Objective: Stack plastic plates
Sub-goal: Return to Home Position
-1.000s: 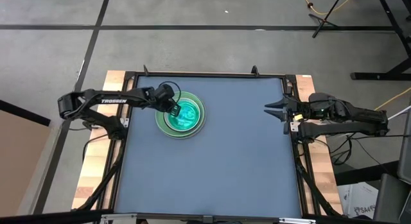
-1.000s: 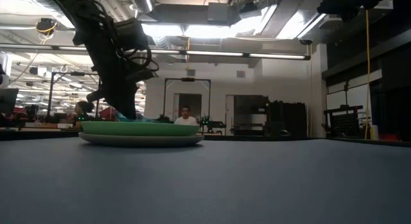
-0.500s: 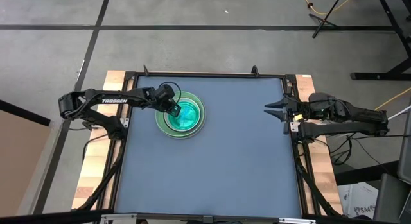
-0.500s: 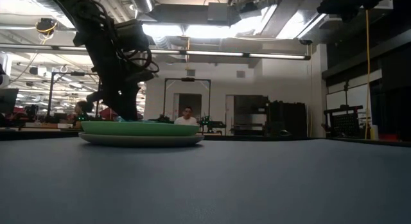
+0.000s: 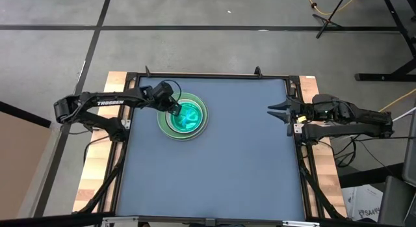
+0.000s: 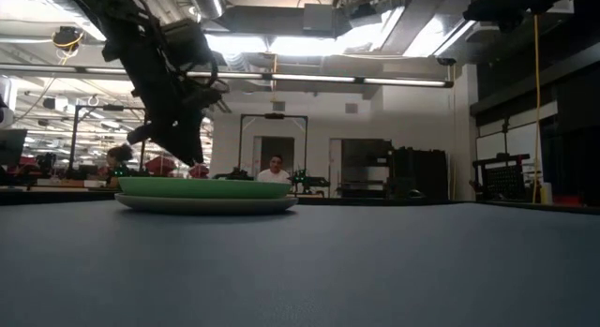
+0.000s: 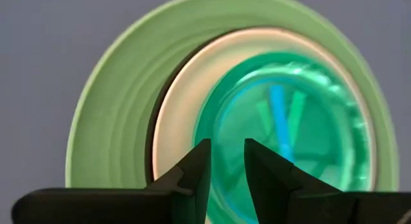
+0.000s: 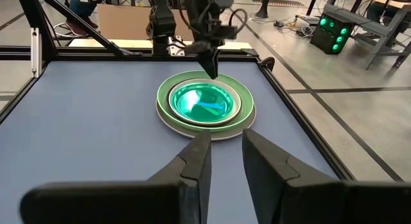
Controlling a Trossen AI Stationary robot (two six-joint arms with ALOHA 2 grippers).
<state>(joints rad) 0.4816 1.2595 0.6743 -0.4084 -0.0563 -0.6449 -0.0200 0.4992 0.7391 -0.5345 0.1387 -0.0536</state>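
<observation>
Just above the stack's left rim, left gripper [image 5: 175, 109] hovers clear, fingers narrowly parted, holding nothing. Plastic plates [image 5: 192, 118] sit nested in one stack on the table's [image 5: 221, 175] left half. Right gripper [image 5: 274, 110] waits at the right edge, fingers slightly apart.

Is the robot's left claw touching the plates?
Apart. The low view shows the left gripper hanging above the stack of plates, with bright background visible between them.

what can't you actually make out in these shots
High view: the nested translucent plates overlap, so their count is unclear.
Low view: the light green plate rim hides them.
Left wrist view: the left hand covers part of them too.
</observation>
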